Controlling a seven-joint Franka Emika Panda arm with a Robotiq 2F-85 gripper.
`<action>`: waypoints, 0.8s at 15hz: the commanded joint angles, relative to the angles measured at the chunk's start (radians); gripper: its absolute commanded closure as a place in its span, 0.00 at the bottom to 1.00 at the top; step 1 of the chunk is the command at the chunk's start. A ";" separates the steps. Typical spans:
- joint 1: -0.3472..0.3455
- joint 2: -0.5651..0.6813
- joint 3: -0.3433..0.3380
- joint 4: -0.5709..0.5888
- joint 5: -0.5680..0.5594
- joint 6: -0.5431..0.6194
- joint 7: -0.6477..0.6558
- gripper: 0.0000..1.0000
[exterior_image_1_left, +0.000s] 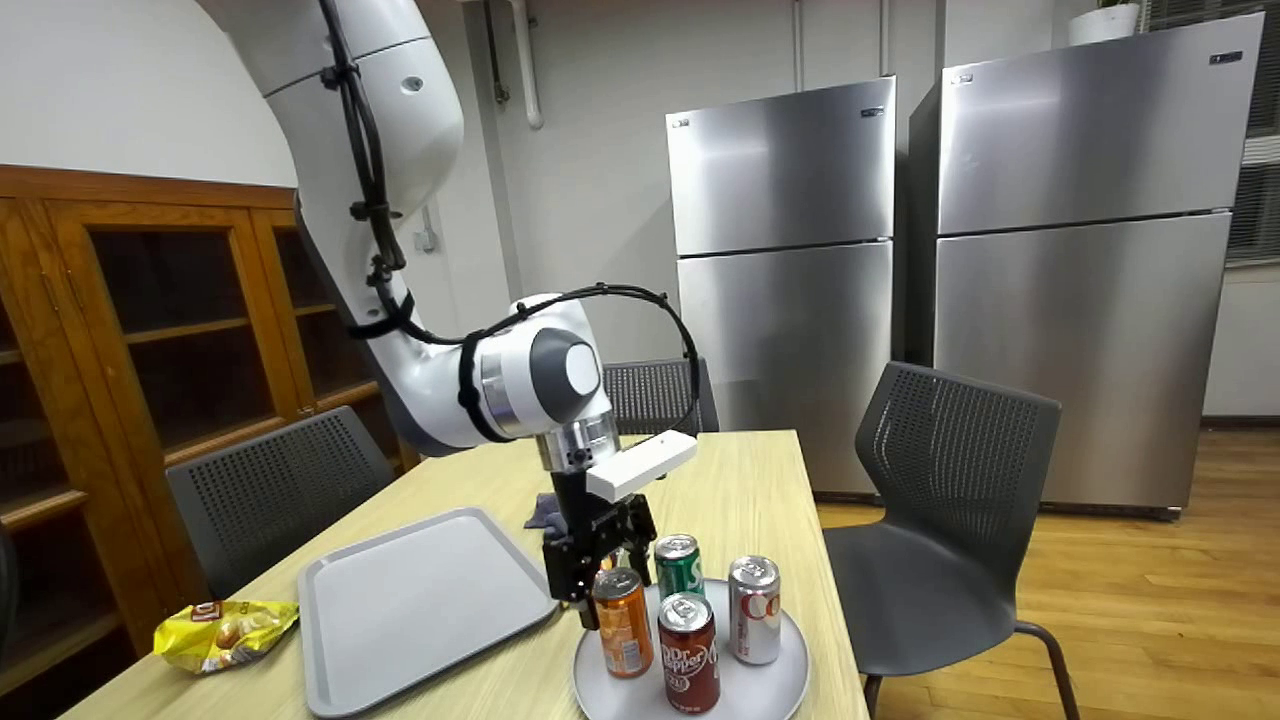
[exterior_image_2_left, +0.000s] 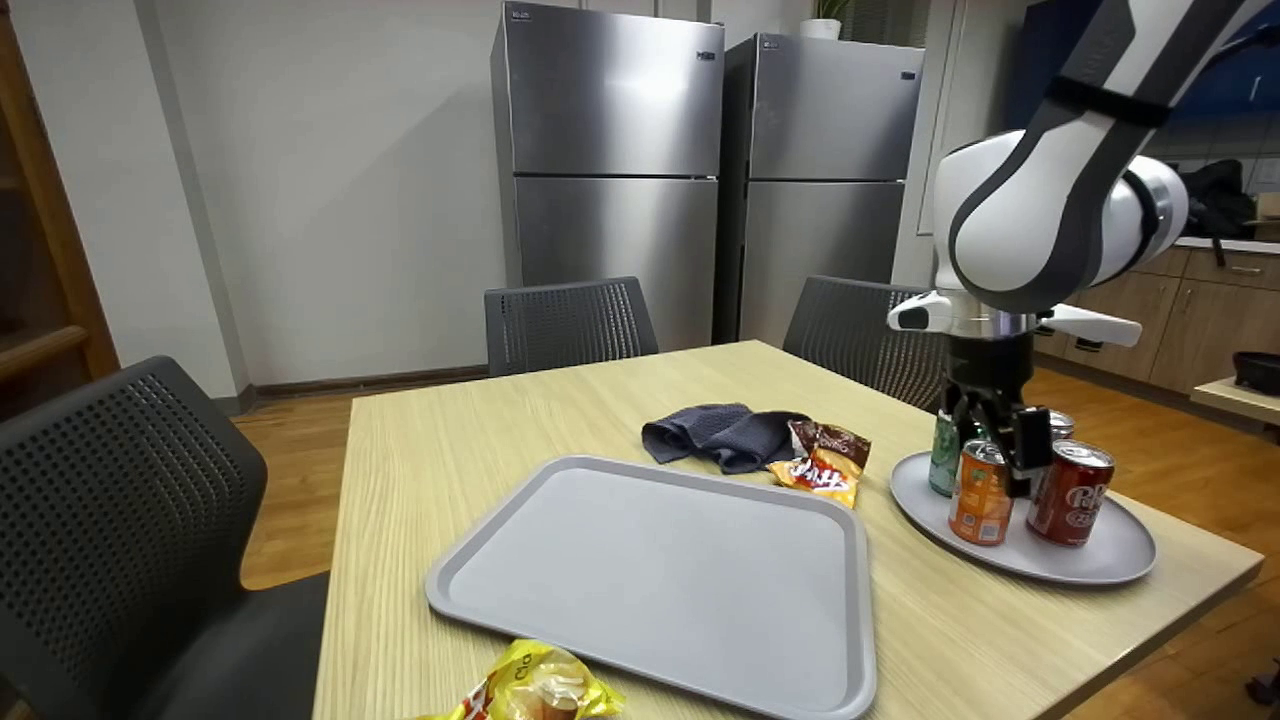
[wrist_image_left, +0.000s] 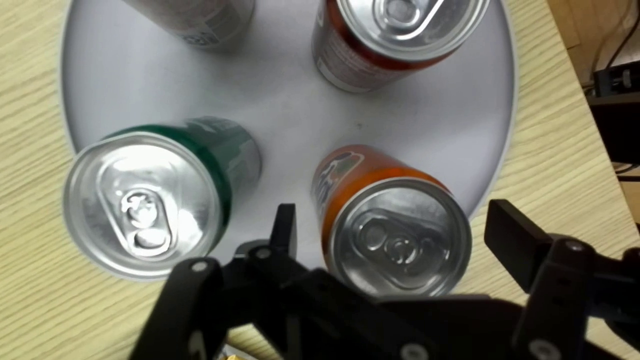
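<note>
Loosely, the hand (wrist_image_left: 398, 235) straddles an orange can (exterior_image_1_left: 622, 632) near a "Dr Pepper" (exterior_image_1_left: 689, 658)

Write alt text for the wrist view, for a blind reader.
An open black two-finger gripper straddles an orange metal can on a round grey plate, gaps showing both sides. A green metal can stands at left; a dark red metal can and a cropped silver metal can show near the top.

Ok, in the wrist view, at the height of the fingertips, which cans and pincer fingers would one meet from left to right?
A green can, one black finger, the orange can, the opposite black finger.
</note>
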 joint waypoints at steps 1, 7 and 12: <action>-0.012 -0.014 0.006 -0.011 -0.029 -0.002 -0.003 0.34; -0.016 -0.023 0.016 -0.016 -0.007 0.002 -0.007 0.62; -0.012 -0.057 0.044 -0.029 0.025 0.009 -0.008 0.62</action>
